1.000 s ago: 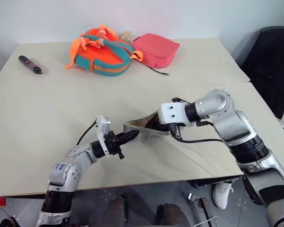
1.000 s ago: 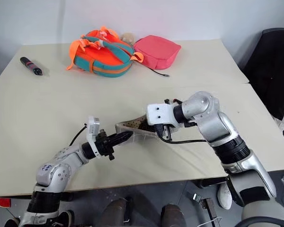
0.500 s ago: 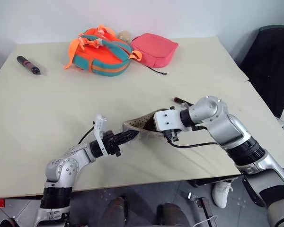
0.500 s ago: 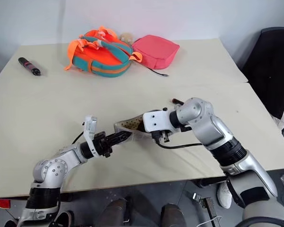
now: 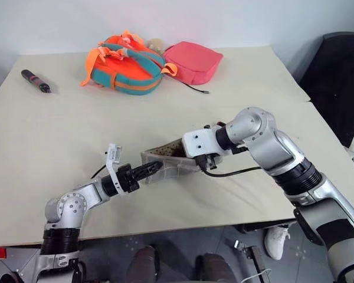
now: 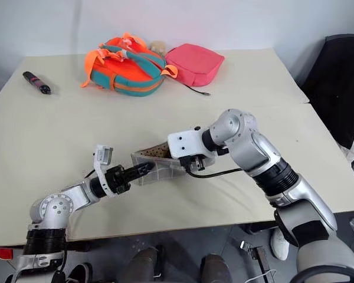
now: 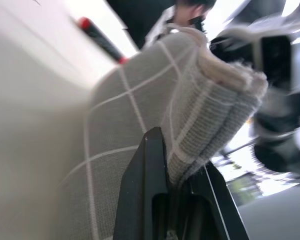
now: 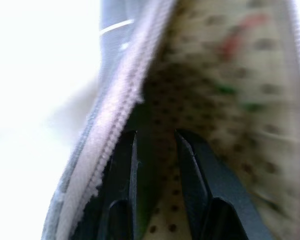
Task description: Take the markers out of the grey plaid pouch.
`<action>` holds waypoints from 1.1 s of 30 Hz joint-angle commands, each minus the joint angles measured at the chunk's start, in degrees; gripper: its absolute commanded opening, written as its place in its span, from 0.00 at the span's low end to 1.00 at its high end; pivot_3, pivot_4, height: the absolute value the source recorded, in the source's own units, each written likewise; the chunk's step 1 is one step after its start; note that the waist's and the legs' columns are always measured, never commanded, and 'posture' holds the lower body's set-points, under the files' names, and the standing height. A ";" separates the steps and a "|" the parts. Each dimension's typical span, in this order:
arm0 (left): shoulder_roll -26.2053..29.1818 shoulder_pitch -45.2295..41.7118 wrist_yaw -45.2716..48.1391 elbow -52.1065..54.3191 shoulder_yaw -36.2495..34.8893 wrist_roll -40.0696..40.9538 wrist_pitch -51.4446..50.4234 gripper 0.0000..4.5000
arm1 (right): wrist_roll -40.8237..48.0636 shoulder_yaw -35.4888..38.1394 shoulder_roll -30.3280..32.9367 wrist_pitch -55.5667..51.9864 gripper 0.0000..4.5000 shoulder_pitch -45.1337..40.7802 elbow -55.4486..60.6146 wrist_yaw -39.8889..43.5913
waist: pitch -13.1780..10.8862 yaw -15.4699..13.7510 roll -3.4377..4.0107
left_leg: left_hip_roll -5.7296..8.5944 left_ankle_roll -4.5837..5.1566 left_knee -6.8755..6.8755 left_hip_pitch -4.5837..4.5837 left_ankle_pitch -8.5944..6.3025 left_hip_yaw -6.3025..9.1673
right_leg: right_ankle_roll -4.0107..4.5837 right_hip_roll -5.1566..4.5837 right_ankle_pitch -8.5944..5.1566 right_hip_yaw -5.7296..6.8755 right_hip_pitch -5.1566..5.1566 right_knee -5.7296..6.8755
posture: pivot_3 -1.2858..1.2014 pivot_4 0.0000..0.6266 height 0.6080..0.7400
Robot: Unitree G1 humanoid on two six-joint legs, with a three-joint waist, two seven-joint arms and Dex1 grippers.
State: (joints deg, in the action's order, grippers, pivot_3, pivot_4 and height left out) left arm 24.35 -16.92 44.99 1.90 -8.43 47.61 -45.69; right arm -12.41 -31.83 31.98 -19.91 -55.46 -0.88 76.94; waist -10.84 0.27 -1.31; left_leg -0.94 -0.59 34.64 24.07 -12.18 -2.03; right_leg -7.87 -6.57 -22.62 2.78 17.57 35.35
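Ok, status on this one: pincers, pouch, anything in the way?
Left pincer shut on grey plaid pouch corner. Right pincer inside the pouch mouth, fingers slightly apart. Red marker on table beyond. Nothing blocking.

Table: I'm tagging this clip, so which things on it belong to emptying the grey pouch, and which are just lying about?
In the job: grey pouch, left gripper pinching its end, right gripper inside its mouth, red marker on the table.
Lying about: orange backpack, pink pouch, black-and-red pen.
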 commanded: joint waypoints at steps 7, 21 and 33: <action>0.14 3.45 1.95 3.32 4.99 -9.93 12.18 0.00 | -4.40 -2.81 -0.81 4.83 0.28 1.48 -5.63 -2.60 | 0.00 0.01 0.00 | -0.01 -0.01 0.00 -0.01 0.00 -0.01 | 0.00 -0.01 0.00 -0.01 -0.01 0.03 | 0.52 0.24 1.00; -1.06 4.46 1.34 4.58 5.77 -10.52 13.44 0.00 | -7.70 -4.32 -3.11 2.64 0.48 2.68 -9.33 -2.92 | 0.04 -0.01 -0.04 | -0.01 -0.23 -0.03 -0.21 -0.14 -0.01 | 0.00 -0.06 0.00 -0.01 -0.14 0.11 | 0.52 0.24 1.00; -1.44 4.69 0.61 5.18 6.07 -10.48 13.34 0.00 | -7.31 -3.49 -2.79 2.52 0.47 3.80 -7.64 -1.83 | 0.04 0.03 -0.04 | -0.02 -0.14 -0.06 -0.23 -0.10 -0.02 | 0.01 -0.06 0.00 -0.01 -0.13 0.11 | 0.52 0.24 1.00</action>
State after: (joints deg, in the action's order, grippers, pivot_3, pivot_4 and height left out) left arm 23.01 -12.87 46.03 6.22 -2.17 37.82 -32.34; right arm -19.17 -34.48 28.63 -16.55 -53.26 -7.93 74.51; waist -10.80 0.30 -1.35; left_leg -0.96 -0.73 34.58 23.84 -12.29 -2.06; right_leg -7.87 -6.63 -22.62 2.76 17.43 35.45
